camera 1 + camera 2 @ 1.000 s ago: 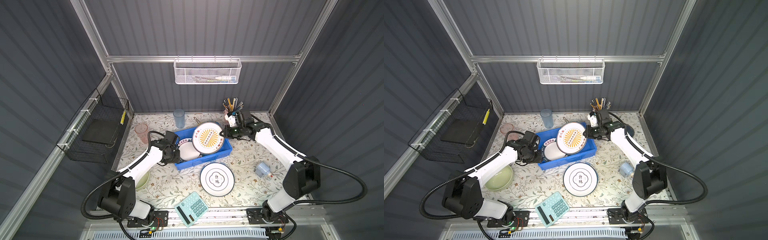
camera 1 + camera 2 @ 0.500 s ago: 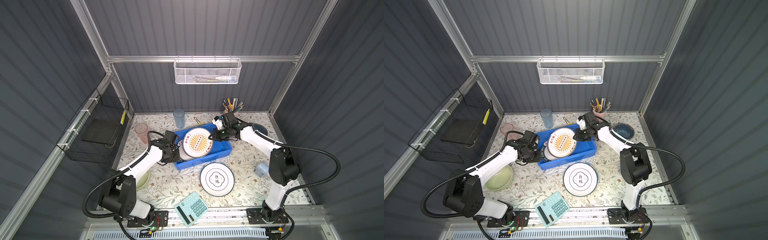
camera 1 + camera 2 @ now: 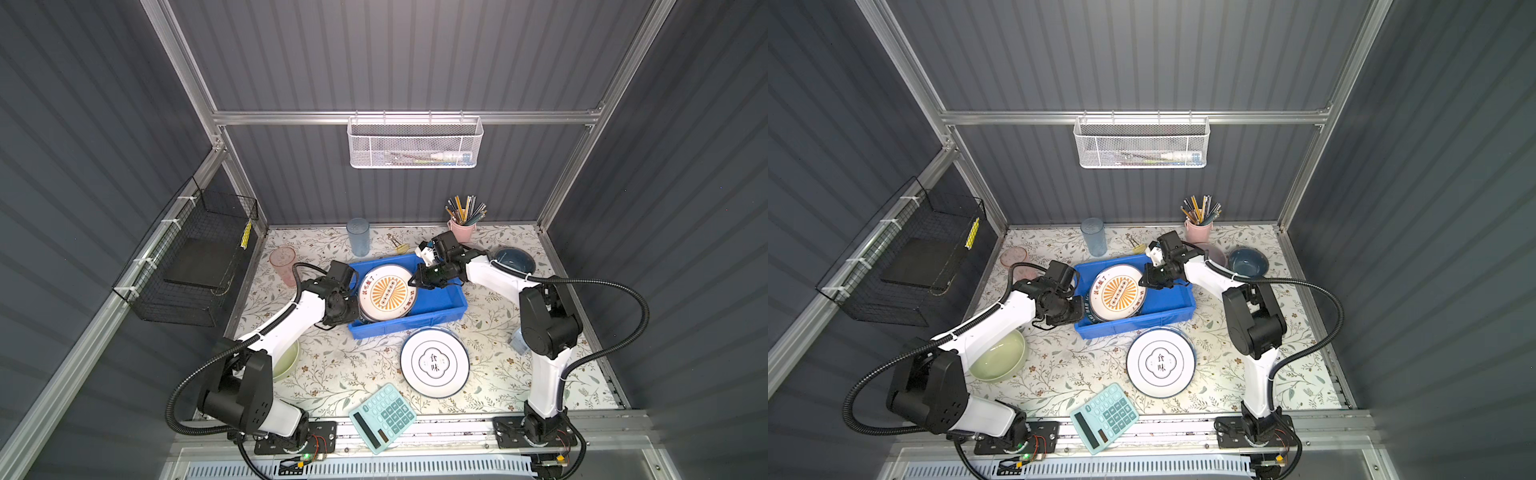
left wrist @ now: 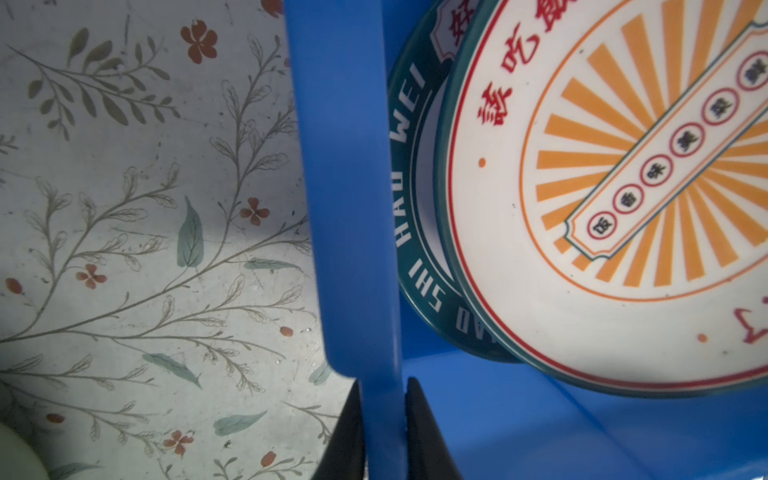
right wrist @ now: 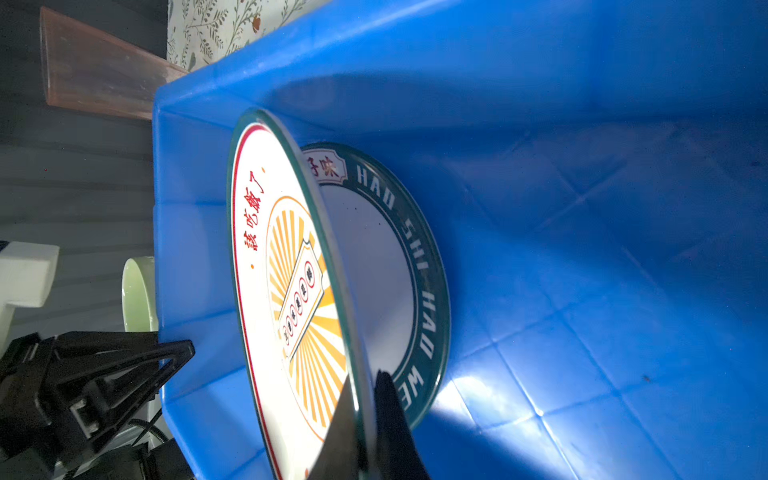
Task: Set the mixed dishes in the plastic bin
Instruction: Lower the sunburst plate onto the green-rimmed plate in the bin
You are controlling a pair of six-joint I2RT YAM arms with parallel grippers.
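Observation:
The blue plastic bin (image 3: 440, 305) (image 3: 1169, 303) holds a plate with a dark lettered rim (image 4: 415, 257) (image 5: 374, 270). Over it leans a white plate with an orange sunburst (image 3: 388, 291) (image 3: 1119, 293), tilted. My right gripper (image 5: 365, 386) (image 3: 415, 280) is shut on this plate's right rim. My left gripper (image 4: 383, 390) (image 3: 354, 308) is shut on the bin's left wall (image 4: 345, 208). On the table stand a blue-rimmed white plate (image 3: 435, 362), a pale-green bowl (image 3: 998, 357), a dark-blue bowl (image 3: 513, 259), a pink tumbler (image 3: 282, 262) and a blue tumbler (image 3: 358, 237).
A pink cup of pencils (image 3: 461, 226) stands behind my right arm. A mint-green calculator (image 3: 382, 417) lies at the front edge. A black wire basket (image 3: 195, 257) hangs on the left wall and a white mesh basket (image 3: 415, 143) on the back wall.
My right gripper has carried the sunburst plate leftward and lower into the bin, over the lettered plate. My left gripper has closed on the bin's left wall.

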